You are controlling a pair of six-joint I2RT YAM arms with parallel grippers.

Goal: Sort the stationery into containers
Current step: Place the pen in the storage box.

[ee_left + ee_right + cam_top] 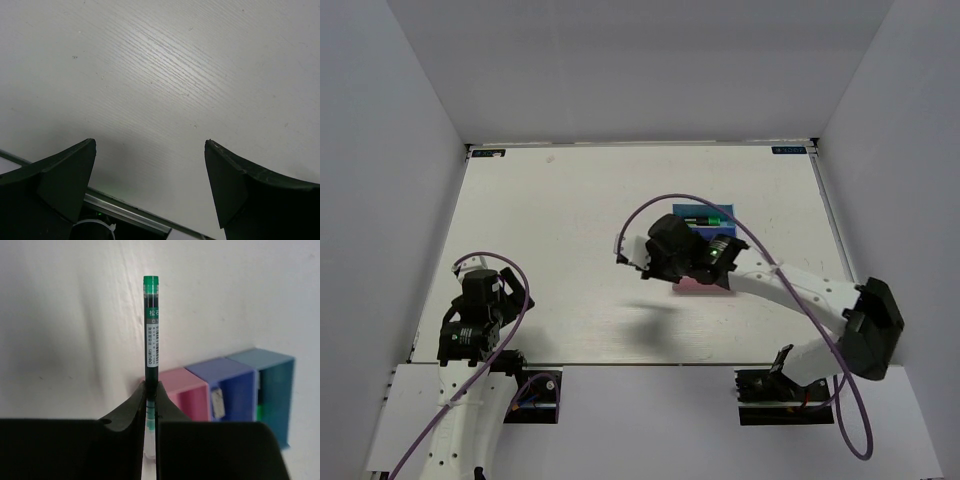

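Observation:
A thin dark pen [151,325] with a green end and a white label stands pinched between the fingers of my right gripper [151,385], which is shut on it. Behind it the containers stand in a row: the pink tray [187,382], the dark blue tray [227,370] with a grey eraser [218,402] inside, and the light blue tray [270,360]. From above, my right gripper [632,255] hovers over the trays, hiding most of them. A green-capped highlighter [712,221] lies in the light blue tray [705,206]. My left gripper [150,145] is open over bare table.
The white table [570,220] is walled by white panels at the back and sides. My left arm [480,300] sits at the near left by the table's front edge, whose metal strip [125,212] shows under its fingers. A purple cable [650,210] arcs over the right arm.

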